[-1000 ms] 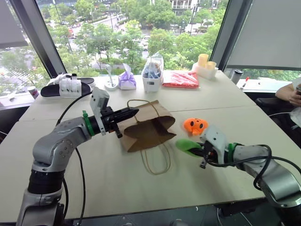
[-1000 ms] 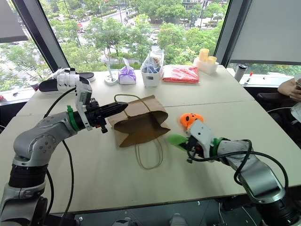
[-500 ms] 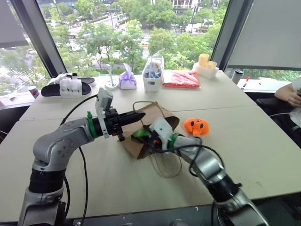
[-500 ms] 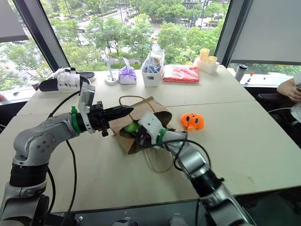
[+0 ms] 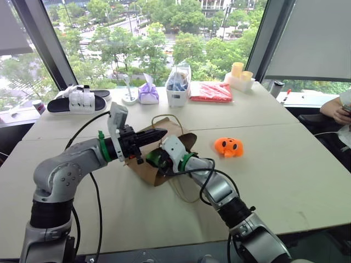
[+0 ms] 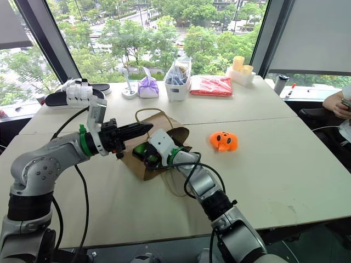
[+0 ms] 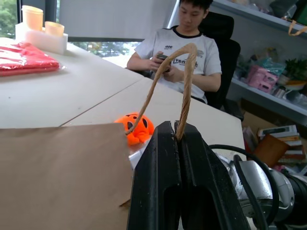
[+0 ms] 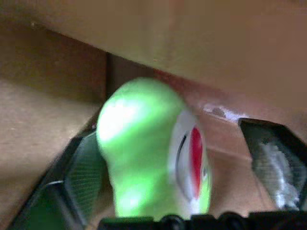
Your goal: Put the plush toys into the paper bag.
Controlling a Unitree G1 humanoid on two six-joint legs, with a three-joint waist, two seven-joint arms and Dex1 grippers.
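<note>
Green plush toy [image 8: 148, 153] lodged inside paper bag [image 5: 143, 167] mouth near table [image 5: 274, 164] centre, between parted right gripper [image 6: 143, 153] fingers; left gripper [image 7: 178, 139] clamped on cord handle [image 7: 184, 86]; best withdrawn straight, mouth kept lifted; orange plush toy [image 5: 228, 146] outside, toward right edge.

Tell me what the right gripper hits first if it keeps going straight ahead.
Probably the green plush toy between the right gripper's open fingers, then the paper bag's inner wall behind it.

We see the green plush toy [image 8: 148, 158] blurred, its base hidden behind the right gripper [image 8: 168, 191]; it may sit inside the paper bag [image 5: 143, 167].
</note>
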